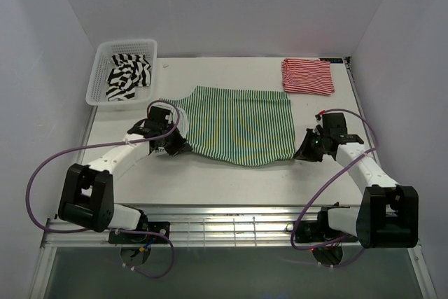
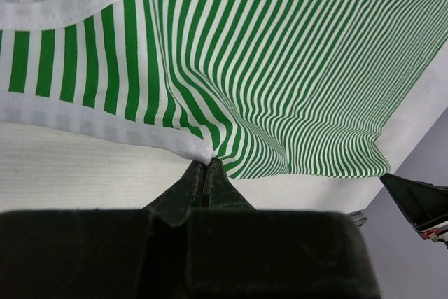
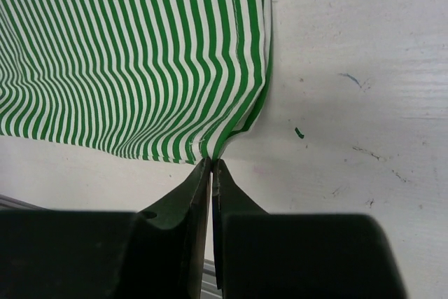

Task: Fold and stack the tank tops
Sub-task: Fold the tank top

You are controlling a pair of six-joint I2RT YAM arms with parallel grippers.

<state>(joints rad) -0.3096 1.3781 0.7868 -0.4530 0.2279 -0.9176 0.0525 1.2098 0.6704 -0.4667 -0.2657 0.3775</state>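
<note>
The green-and-white striped tank top (image 1: 238,124) lies spread in the middle of the table. My left gripper (image 1: 179,146) is shut on its near left corner, pinching the white hem (image 2: 199,150). My right gripper (image 1: 302,152) is shut on its near right corner (image 3: 210,152). The red-and-white striped tank top (image 1: 306,76) lies folded at the back right. The black-and-white striped tank top (image 1: 129,76) is crumpled inside the white mesh basket (image 1: 98,68) at the back left.
The table's near edge with a metal rail (image 1: 231,225) runs in front of the arm bases. White walls close in the back and both sides. Small marks dot the table surface (image 3: 350,78) right of the green top.
</note>
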